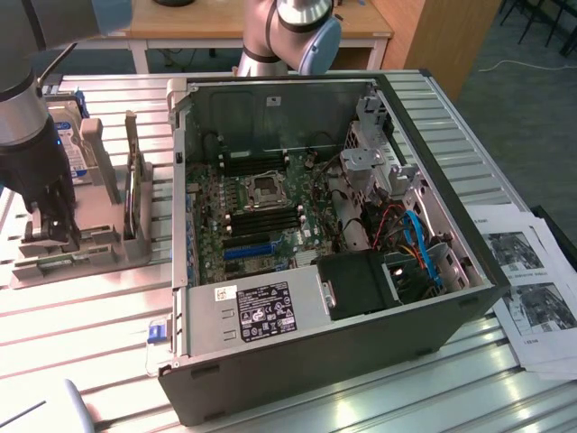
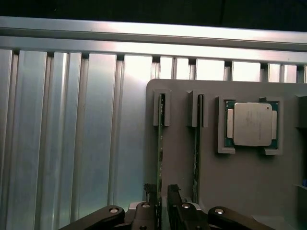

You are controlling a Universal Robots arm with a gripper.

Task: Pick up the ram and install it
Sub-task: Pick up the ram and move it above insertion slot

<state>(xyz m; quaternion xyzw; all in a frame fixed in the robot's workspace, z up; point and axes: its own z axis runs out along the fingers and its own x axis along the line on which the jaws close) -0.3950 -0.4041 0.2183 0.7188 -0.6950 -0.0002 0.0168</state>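
Exterior view: 1 robot arm (image 1: 32,108) reaches down at the exterior view's left, over a ribbed metal table (image 1: 90,334). Its gripper (image 1: 50,230) hangs low over a grey parts holder (image 1: 99,257) that rests on the table. A blue-labelled drive (image 1: 68,126) stands upright in the holder behind the arm. To the exterior view's right of the holder sits an open computer case (image 1: 315,361), apart from it. Inside lies a green motherboard (image 1: 212,207) with long black memory slots (image 1: 266,215) on both sides of the processor socket, and a blue expansion slot (image 1: 248,250). Printed papers (image 1: 532,289) lie beyond the case at the exterior view's right.

Wrist view: the gripper's 2 dark fingers (image 2: 151,199) stand apart, 1 on each side of the ram (image 2: 161,143), with a thin gap showing on both sides. The ram is a thin green stick standing on its edge in a slot of the grey holder, at the holder's outer side next to the bare table. A second stick (image 2: 196,143) stands parallel just beside it. A square silver processor (image 2: 252,123) sits in a recess further along the holder.
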